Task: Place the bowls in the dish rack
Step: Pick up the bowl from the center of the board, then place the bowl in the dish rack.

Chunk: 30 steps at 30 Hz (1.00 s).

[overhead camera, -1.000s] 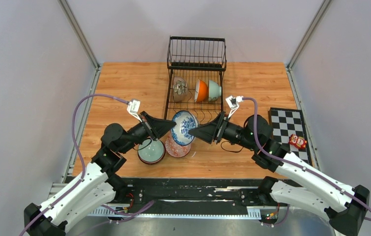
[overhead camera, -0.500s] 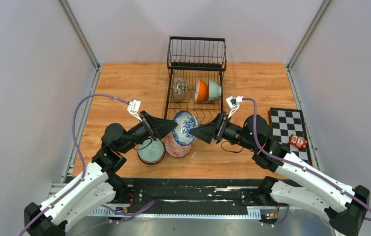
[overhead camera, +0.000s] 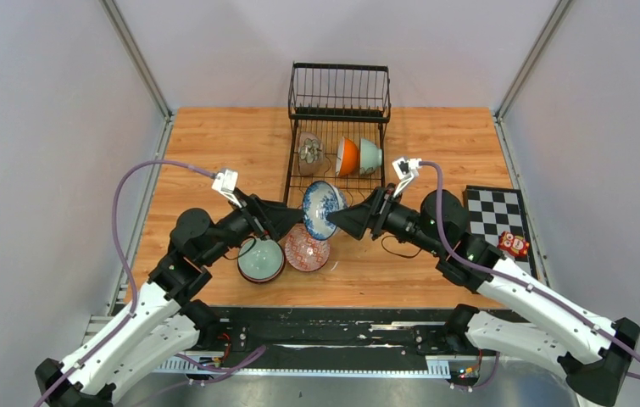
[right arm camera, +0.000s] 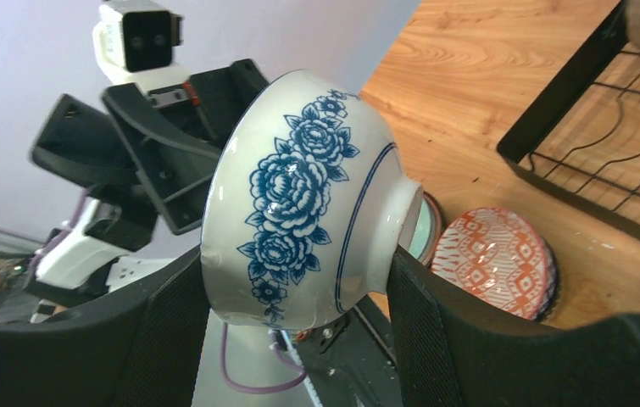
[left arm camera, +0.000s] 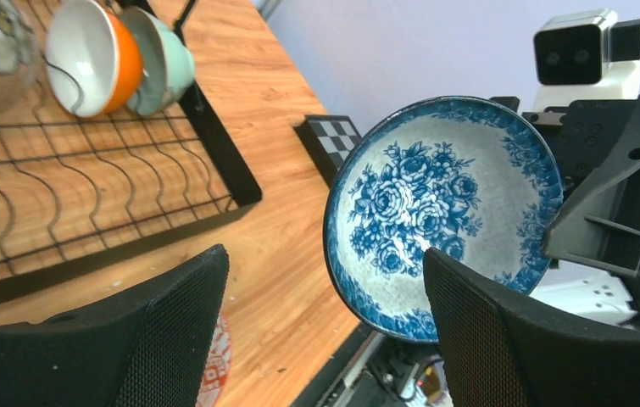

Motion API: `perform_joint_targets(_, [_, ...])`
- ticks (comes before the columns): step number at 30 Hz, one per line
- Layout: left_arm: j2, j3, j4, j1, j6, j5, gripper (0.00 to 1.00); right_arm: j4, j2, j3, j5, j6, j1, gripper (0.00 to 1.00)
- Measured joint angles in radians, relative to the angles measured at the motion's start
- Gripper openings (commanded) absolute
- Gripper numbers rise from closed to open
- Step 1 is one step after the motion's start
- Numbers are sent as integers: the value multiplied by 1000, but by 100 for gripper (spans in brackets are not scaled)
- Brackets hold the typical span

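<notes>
Blue-and-white bowl [overhead camera: 323, 208] hangs tilted at the dish rack's [overhead camera: 339, 66] near end, clamped in my right tool [overhead camera: 336, 219]. My left tool [overhead camera: 295, 214] gapes free beside it. Orange bowl [overhead camera: 346, 156] and celadon bowl [overhead camera: 370, 155] stand in the rack's slots. Red-patterned bowl [overhead camera: 308, 252] and green bowl [overhead camera: 260, 259] sit on the tabletop [overhead camera: 214, 144] just short of the rack.

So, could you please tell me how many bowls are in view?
6: grey-patterned, orange and pale green in the dish rack; blue-and-white in the right end effector; celadon and red-patterned on the table; others may hide beneath.
</notes>
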<state>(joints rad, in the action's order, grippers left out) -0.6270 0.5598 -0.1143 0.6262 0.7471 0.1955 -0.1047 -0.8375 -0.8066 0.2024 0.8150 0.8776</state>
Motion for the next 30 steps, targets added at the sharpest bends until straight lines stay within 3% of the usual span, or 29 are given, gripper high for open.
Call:
perform_joint_targets(8, [15, 177, 260, -4, -120, -114, 92, 116, -76, -91, -139, -130, 0, 3])
perform_joint_targets(11, [14, 237, 357, -4, -171, -150, 100, 167, -114, -130, -210, -191, 0, 2])
perform_joint_targets(16, [10, 318, 491, -5, -256, -201, 100, 230, -174, -178, -323, -292, 0, 3])
perform_joint_targets(30, [27, 345, 662, -5, -412, -293, 100, 337, -418, -309, -489, -470, -52, 2])
